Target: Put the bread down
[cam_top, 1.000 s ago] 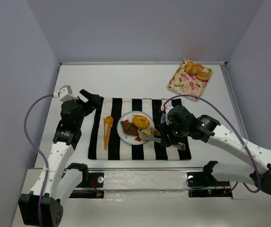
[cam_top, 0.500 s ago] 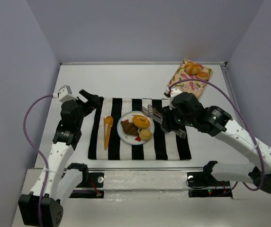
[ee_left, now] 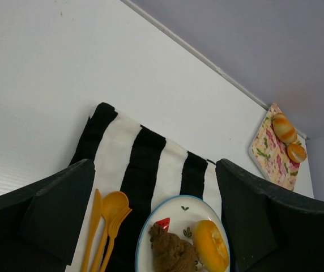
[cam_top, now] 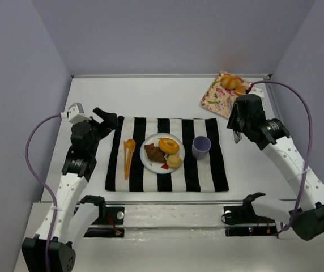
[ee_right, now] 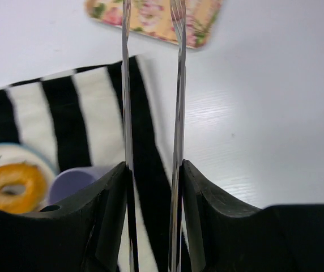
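Observation:
A white plate (cam_top: 145, 162) sits on the striped cloth (cam_top: 207, 170) and holds a bagel (cam_top: 168, 145), a brown croissant (cam_top: 154, 153) and a small round bun (cam_top: 174, 161). My right gripper (cam_top: 237, 126) is shut on metal tongs (ee_right: 126, 85). The tongs' blades stand apart with nothing between them and point toward the floral tray (cam_top: 214, 99), which holds two buns (cam_top: 230, 83). My left gripper (cam_top: 106, 120) is open and empty above the cloth's far left corner. In the left wrist view the plate (ee_left: 150, 238), bagel (ee_left: 210, 245) and croissant (ee_left: 172, 252) lie between its fingers.
A purple cup (cam_top: 201, 147) stands on the cloth right of the plate. Orange plastic cutlery (cam_top: 128, 154) lies left of the plate. The floral tray sits in the far right corner against the walls. White table surrounds the cloth.
My right gripper left the small bun on the plate, lifted the empty tongs and swung right and back toward the floral tray, uncovering the purple cup. The left arm barely moved.

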You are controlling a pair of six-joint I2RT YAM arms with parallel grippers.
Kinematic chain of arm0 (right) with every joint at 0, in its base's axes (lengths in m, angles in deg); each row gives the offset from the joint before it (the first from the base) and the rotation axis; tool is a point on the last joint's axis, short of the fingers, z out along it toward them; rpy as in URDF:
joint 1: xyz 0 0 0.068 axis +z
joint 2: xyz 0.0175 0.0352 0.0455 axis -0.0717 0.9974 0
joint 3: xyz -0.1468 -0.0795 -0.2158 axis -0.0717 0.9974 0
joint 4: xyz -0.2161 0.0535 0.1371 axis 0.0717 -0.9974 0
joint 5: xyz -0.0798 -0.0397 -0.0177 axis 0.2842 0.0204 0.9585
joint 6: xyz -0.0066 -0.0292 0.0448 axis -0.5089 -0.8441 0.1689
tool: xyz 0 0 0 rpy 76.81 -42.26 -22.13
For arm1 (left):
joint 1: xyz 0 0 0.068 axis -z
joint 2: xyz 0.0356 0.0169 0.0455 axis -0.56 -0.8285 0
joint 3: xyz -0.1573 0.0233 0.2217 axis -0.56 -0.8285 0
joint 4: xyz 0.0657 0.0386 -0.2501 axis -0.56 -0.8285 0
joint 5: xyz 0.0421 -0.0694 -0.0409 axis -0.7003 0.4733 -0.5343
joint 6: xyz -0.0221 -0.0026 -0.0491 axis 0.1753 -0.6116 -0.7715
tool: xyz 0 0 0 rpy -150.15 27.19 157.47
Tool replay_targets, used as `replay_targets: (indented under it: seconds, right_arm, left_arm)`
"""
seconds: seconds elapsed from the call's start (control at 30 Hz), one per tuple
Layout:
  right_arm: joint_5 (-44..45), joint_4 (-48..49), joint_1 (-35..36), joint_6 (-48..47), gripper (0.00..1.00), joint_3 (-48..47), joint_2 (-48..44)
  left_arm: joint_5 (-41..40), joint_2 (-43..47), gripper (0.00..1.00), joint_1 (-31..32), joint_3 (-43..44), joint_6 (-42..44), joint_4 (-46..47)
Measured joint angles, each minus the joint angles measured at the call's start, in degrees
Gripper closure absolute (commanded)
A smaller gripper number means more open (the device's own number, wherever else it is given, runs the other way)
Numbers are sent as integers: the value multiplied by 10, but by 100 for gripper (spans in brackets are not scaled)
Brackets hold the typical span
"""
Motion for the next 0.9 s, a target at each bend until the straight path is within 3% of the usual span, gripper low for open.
replay_targets:
  seconds: [0.13,0.33,0.37,0.47,0.5,0.53,0.67,0.9]
  right_arm:
    - [-33,40,-106,-6,50,71,36]
    - [-96,110,-195,-10,44,145,155]
    - [-103,115,-208,-10,33,157,176]
    - [-111,120,-218,-5,17,178,199]
    - [-112,123,-219,1,3,188,206]
    - [-114,126,-219,3,0,196,206]
    - [-108,125,-219,16,0,203,188]
    - [-86,99,-219,27,0,188,66]
  left_arm:
    - [-3,2,1,0,0,0,-1]
    - [-9,2,1,0,0,0,-3]
    - [-10,2,1,0,0,0,-4]
    - [-12,2,1,0,0,0,-5]
    - [-12,2,1,0,0,0,-5]
    - [-13,2,1,0,0,0,-6]
    - [-13,2,1,0,0,0,-8]
    - [-13,2,1,0,0,0,-8]
